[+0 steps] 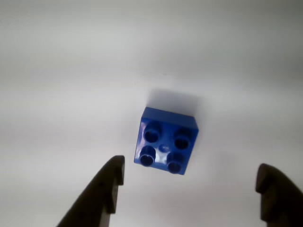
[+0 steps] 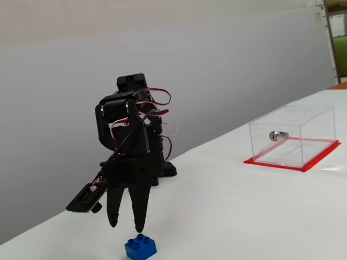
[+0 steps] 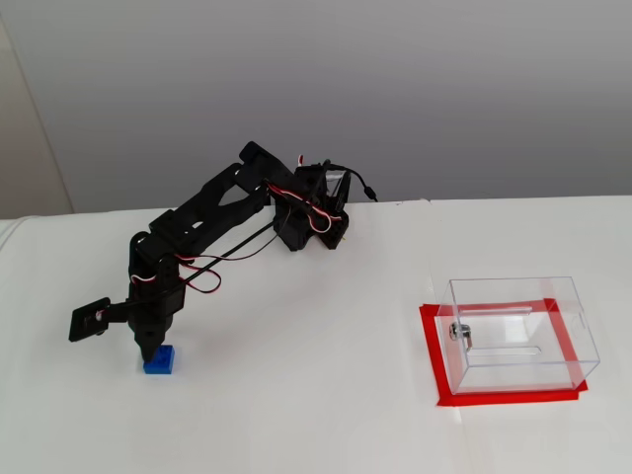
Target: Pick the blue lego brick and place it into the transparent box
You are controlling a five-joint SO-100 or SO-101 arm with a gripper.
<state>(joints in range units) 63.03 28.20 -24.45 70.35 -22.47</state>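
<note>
Your arm (image 3: pixel 212 212) is matte black all over, built from blocky printed links. Thin red, white and black cables (image 2: pixel 157 111) loop loosely around its joints. The gripper (image 2: pixel 127 225) has two long, tapering black fingers (image 1: pixel 102 189) with small notched steps along their inner edges near the tips.

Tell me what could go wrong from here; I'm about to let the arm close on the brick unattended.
1. In the wrist view the blue lego brick sits rotated and off-centre, nearer one finger of the open end effector; closing may twist or push it instead of gripping.
2. The transparent box stands far across the table; a weak corner grip could drop the brick on the way.
</note>
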